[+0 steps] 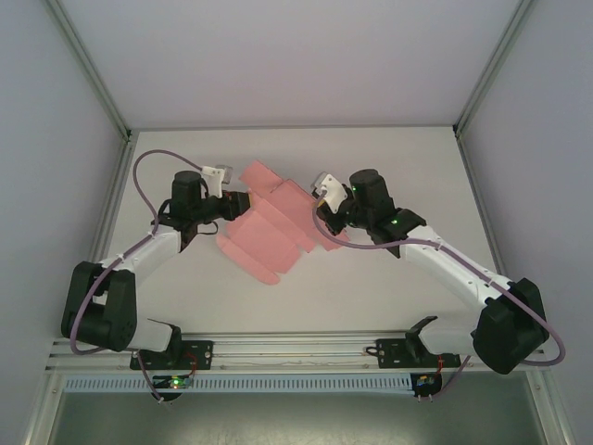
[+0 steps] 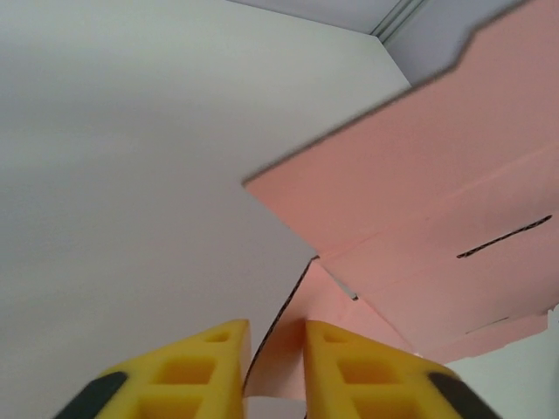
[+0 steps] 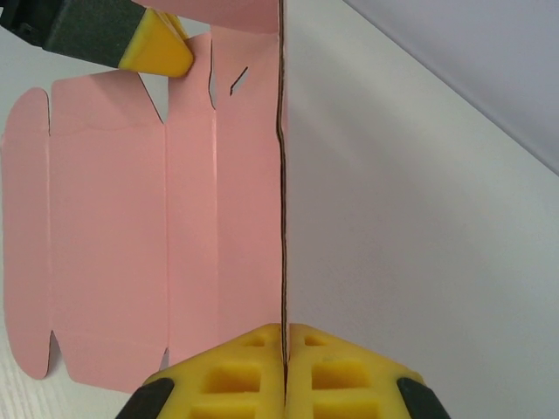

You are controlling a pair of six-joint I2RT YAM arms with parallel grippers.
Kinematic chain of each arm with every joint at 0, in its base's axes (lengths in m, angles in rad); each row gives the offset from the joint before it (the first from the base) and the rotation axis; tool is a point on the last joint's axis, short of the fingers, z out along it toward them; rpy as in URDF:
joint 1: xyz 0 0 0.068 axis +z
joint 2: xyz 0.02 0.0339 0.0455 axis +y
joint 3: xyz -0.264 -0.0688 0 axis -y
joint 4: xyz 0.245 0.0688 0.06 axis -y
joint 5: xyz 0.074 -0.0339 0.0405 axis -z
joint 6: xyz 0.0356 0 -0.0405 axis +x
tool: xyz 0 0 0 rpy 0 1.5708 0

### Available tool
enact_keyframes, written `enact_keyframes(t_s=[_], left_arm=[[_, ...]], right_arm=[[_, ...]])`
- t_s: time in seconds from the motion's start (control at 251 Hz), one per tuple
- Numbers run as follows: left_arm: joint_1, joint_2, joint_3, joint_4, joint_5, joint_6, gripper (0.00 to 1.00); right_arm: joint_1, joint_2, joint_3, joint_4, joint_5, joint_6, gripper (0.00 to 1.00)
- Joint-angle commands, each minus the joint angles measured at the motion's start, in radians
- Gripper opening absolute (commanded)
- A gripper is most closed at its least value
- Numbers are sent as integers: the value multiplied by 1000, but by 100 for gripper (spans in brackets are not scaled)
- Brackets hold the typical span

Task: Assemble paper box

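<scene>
Box (image 1: 274, 230) is a pink die-cut sheet, not yet folded up, spread across the middle of the table (image 1: 389, 297) between the two arms. Right gripper (image 3: 284, 339) is clamped tight on one side panel, seen edge-on between its fingers, probably to raise that wall while the rest stays low. Left gripper (image 2: 277, 340) sits at the opposite edge with a flap between its fingers (image 2: 210, 349). A narrow gap shows beside the card, so I cannot tell whether it pinches. Holding both sides would steady the thin sheet for creasing its walls.
</scene>
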Motion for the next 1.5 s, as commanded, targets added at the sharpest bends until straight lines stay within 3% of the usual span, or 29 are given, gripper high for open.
enact_keyframes(t_s=[0.0, 0.231, 0.427, 0.642, 1.002, 1.257, 1.321, 1.496], left_arm=[[12, 3, 23, 33, 13, 6, 14], [7, -11, 7, 23, 5, 28, 0], [-28, -51, -25, -1, -2, 130, 0], [-132, -164, -93, -20, -119, 279, 0], [-175, -347, -184, -12, -170, 274, 0], [-200, -348, -192, 3, -167, 295, 0], [-234, -333, -172, -16, -215, 324, 0], [-423, -262, -120, -29, -483, 465, 0]], right_arm=[[-7, -12, 3, 3, -4, 33, 0], [-16, -14, 9, -2, 1, 64, 0], [-28, -11, 17, -6, 3, 105, 0], [-79, -3, 38, -14, -3, 191, 0], [-168, -20, 35, -41, -42, 249, 0], [-177, -47, 21, -18, -113, 265, 0], [-172, -50, 20, -18, -122, 258, 0], [-135, -73, 8, -11, -93, 224, 0]])
